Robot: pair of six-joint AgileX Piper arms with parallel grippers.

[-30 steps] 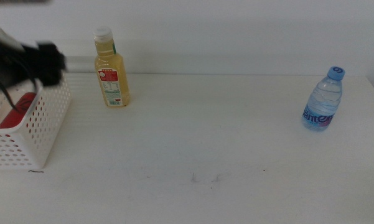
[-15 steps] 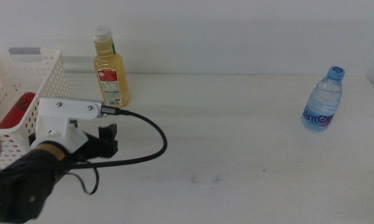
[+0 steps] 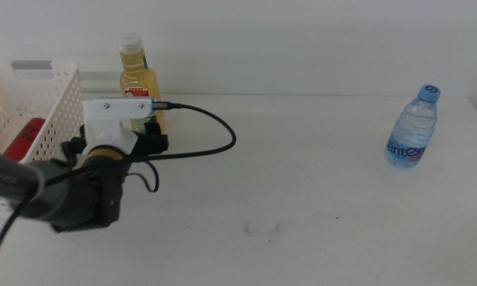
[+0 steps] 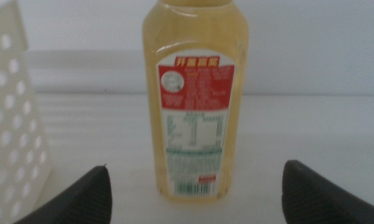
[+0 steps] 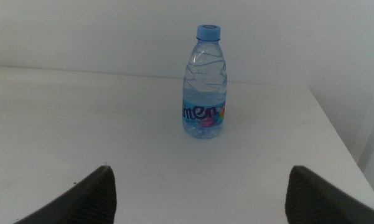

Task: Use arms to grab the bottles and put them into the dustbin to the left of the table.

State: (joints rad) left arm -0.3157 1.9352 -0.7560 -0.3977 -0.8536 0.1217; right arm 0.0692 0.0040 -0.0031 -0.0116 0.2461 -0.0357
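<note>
- At the far left of the wide white desk (image 3: 301, 199) you have one white perforated plastic dustbin (image 3: 32, 127); a red soda can (image 3: 22, 139) lies inside it, so by my reading one of the three containers is done.
- Your left hand (image 3: 147, 143) was over the dustbin a second ago, swung out to the near left half a second ago, and now sits just in front of the yellow-liquid bottle with the white cap and green-red label (image 3: 142, 91). I take that as the approach to the second grab.
- In the left wrist view the left hand's jaws are spread wide, with the yellow bottle (image 4: 196, 106) upright and centred between them, not yet touched.
- At the far right stands one small clear water bottle with a blue cap (image 3: 413, 127), upright and unmoved.
- Your right hand is out of the middle view; its wrist view shows jaws spread wide, facing the water bottle (image 5: 205, 87) from well apart.
- Count: two bottles on the desk, one can binned.
</note>
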